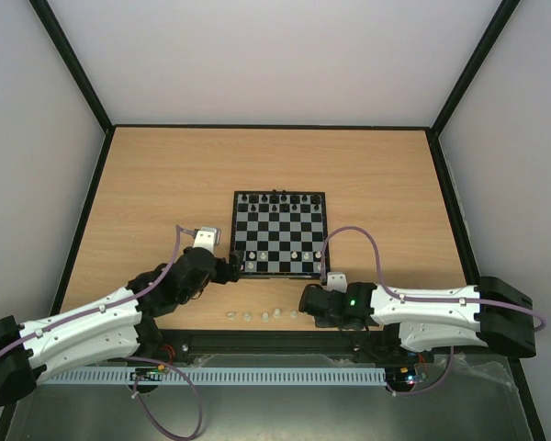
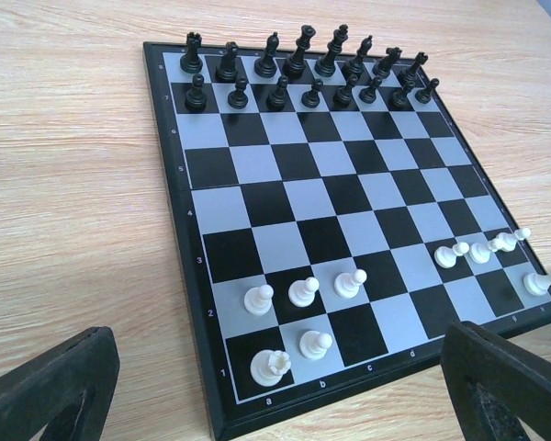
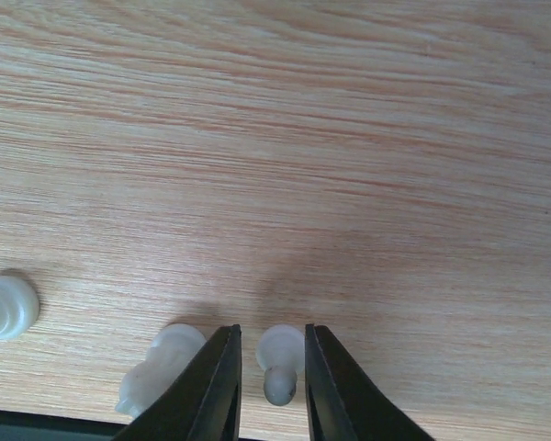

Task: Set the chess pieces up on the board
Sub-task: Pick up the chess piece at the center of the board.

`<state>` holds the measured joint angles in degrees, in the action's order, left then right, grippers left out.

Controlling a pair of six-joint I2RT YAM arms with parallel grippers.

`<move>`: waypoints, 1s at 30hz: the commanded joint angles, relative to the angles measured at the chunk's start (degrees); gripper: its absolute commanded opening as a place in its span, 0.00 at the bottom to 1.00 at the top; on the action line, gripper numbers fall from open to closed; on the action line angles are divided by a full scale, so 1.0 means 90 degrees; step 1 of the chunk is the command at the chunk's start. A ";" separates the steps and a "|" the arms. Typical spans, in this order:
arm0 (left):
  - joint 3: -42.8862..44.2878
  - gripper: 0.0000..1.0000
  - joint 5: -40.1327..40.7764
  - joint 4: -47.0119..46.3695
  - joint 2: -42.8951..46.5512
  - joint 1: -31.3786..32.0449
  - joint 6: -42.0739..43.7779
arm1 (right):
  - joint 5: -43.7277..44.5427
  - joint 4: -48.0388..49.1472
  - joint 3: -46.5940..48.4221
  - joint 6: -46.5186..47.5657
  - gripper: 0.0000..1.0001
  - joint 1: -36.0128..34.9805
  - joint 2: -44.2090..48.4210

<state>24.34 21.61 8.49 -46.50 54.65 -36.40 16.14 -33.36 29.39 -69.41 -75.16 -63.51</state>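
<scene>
Centrally, board (image 1: 280,234) on wooden table (image 1: 165,184), white walls (image 1: 285,55)

Top camera: above and behind the arms (image 1: 83,322), looking down over the whole worktop (image 1: 165,184). Left wrist camera: low, close, looking slantwise across the board (image 2: 285,197). Right wrist camera: straight down, very near loose white pieces (image 3: 280,347). The top view shares both spots.

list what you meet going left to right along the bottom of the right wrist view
round whitish chess piece → knobbly whitish chess piece → small whitish pawn between the fingers of the right claw
</scene>
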 commanded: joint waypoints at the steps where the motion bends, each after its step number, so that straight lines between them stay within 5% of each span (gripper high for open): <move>1: -0.0068 0.99 0.0031 0.0043 0.0088 -0.0037 0.0007 | 0.0100 -0.0424 -0.0074 -0.0207 0.18 -0.0077 -0.0043; 19: -0.0066 0.99 0.0011 0.0012 0.0047 -0.0047 0.0014 | 0.0743 -0.1096 0.0424 -0.0332 0.07 -0.0131 0.0249; 30: -0.0070 0.99 0.0031 0.0023 0.0019 -0.0056 0.0012 | 0.1191 -0.0969 0.1755 0.1060 0.07 0.0601 -0.0360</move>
<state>24.34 21.45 8.49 -46.46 54.57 -36.38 24.10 -40.42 41.63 -65.98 -72.38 -64.55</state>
